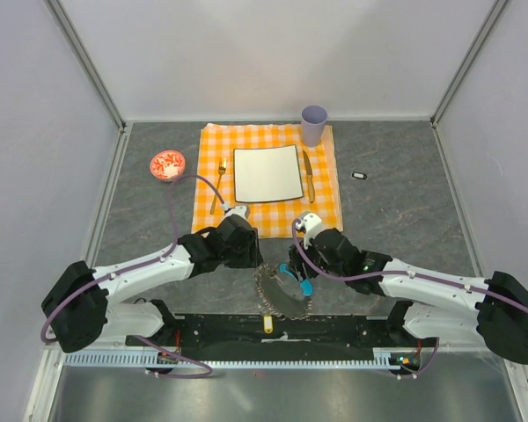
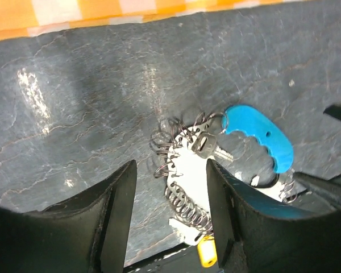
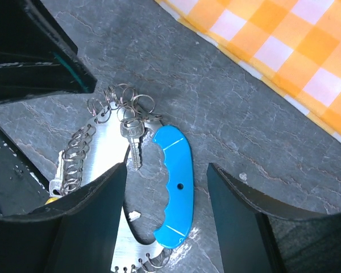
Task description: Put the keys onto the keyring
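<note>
Two grippers, both with jaws spread wide and holding nothing: the left gripper and right gripper hover over one keyring lying on the grey table between them. One turquoise tag; one silvery key beside it, among the small wire rings

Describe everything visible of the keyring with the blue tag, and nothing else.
The keyring lies flat on the dark grey table, near its front edge. It is a flat, shiny metal plate with many small wire rings along its rim. A curved, bright blue tag, plastic by its look, with finger grooves and a small hole, forms one side. One silvery key sits on a ring beside the tag. Only the table plainly touches it.
</note>
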Available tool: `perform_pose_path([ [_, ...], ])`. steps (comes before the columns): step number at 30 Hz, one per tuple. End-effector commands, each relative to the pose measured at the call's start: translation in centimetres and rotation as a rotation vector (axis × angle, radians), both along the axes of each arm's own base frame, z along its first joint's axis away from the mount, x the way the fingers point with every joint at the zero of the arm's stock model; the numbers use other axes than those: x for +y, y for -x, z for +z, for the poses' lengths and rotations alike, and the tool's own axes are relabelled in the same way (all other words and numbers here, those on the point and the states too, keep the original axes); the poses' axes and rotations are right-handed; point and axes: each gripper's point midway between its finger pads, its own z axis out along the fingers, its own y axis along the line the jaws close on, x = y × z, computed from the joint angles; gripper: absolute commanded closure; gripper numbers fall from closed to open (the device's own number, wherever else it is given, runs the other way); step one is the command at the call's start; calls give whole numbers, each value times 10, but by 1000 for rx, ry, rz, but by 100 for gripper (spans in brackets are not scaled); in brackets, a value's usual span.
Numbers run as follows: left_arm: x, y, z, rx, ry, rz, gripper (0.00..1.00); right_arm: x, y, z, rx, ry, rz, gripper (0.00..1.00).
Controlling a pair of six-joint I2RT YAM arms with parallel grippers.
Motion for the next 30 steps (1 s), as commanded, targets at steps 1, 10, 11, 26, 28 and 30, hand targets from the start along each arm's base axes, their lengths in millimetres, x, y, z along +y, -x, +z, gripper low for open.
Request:
perform_pose_path([
  [1,0,13,3,-54,-47,-262,42,9,-2,18,-4,-51,15,33],
  [10,9,32,-19,62,-128,-319,51,4,-5,24,-31,-51,6,33],
  [11,11,33,-20,71,-138,-314,52,2,-7,25,-40,-52,-3,33],
  [26,-11,49,-45,169,-178,-335,59,-8,-12,25,-59,-51,-41,32],
  [28,-16,51,-48,193,-153,-309,61,-8,-12,24,-54,-49,-42,32],
  [30,-21,49,-48,202,-124,-279,61,-8,-11,24,-43,-54,-40,32],
])
